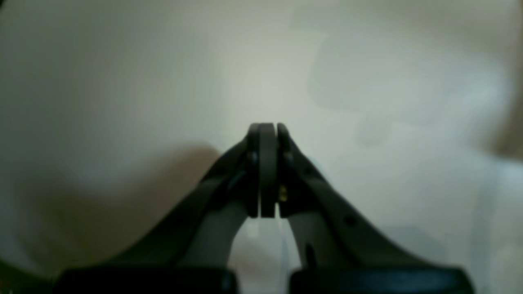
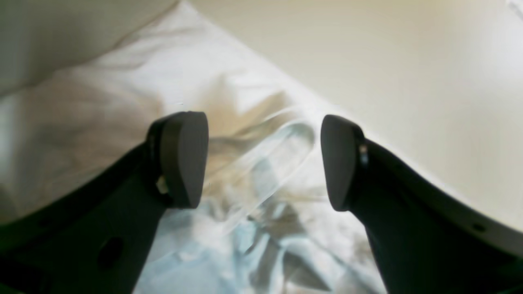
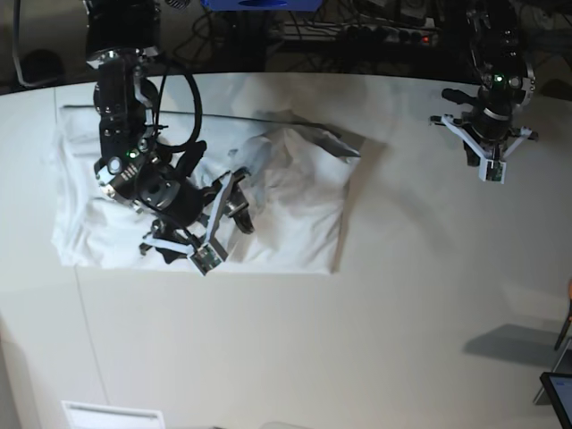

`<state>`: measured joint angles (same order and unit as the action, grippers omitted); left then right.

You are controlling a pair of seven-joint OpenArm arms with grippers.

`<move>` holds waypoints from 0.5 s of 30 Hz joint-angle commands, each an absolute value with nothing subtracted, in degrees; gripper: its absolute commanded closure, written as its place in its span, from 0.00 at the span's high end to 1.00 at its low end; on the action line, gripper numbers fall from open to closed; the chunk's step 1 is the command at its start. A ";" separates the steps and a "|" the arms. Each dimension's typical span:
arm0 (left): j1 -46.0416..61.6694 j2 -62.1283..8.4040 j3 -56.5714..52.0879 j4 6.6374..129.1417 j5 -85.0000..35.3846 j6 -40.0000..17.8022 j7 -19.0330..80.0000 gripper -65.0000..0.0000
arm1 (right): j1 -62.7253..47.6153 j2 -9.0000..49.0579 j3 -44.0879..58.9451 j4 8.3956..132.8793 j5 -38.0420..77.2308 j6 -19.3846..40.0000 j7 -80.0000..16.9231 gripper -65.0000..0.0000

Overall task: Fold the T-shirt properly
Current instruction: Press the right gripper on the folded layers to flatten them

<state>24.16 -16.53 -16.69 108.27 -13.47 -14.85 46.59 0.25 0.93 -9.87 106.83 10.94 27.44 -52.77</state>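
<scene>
On the table, toward its far left in the base view, lies the T-shirt, white, rumpled, partly folded. Above its crumpled middle hovers the right gripper, jaws spread wide, grasping nothing. Well apart over bare tabletop hangs the left gripper, clenched on nothing.

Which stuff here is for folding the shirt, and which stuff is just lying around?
For the job:
- the T-shirt, white, partly folded
- the right gripper, open, over the shirt
- the left gripper, shut, away from the shirt

Just lying around:
- the cables behind the table
</scene>
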 commanded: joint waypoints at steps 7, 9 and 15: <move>23.78 -17.19 -16.84 109.23 -13.67 -14.46 45.14 0.00 | 1.45 -1.54 -4.26 102.11 17.71 25.71 -51.12 0.64; 23.78 -16.31 -17.01 109.23 -13.58 -14.46 45.14 0.00 | 1.54 -2.07 -2.95 100.70 18.15 25.80 -50.95 0.64; 23.69 -15.78 -17.01 109.23 -13.67 -14.46 45.14 0.00 | 3.30 -2.15 -2.42 97.98 18.24 25.80 -50.95 0.64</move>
<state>23.83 -15.00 -16.62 108.27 -13.52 -14.87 46.24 2.15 -1.98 -2.52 97.17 17.61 25.52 -52.07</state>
